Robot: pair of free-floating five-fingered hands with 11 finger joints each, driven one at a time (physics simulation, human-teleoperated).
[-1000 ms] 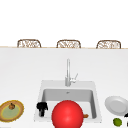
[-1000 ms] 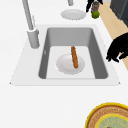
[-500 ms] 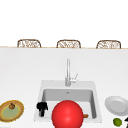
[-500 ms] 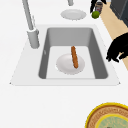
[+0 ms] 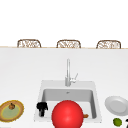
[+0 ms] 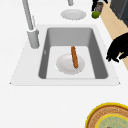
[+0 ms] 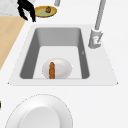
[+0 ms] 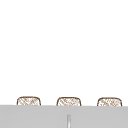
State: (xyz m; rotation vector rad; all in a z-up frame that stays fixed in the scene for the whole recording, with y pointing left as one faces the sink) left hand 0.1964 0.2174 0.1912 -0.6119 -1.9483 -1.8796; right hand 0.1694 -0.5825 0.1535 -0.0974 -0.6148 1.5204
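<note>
My left hand (image 5: 41, 108) hangs over the sink's (image 5: 40, 95) front left rim, fingers relaxed and pointing down, holding nothing. It also shows as the hand (image 6: 118, 48) at the basin's near edge and the hand (image 7: 26, 9) beside the yellow plate (image 7: 41, 12). In the basin lies a white plate (image 6: 65, 66) with a brown sausage (image 6: 74, 56) across it. A big red ball (image 5: 67, 115) covers the basin's front in the front view. My right hand (image 6: 96, 3) is by a lime (image 6: 95, 14) at the far right.
The faucet (image 5: 68, 72) stands behind the basin. The yellow plate (image 5: 7, 112) with a small brown item (image 5: 11, 106) lies on the left counter. A white plate (image 5: 116, 105) and the lime (image 5: 117, 122) are on the right. Three woven chair backs (image 5: 68, 44) line the far side.
</note>
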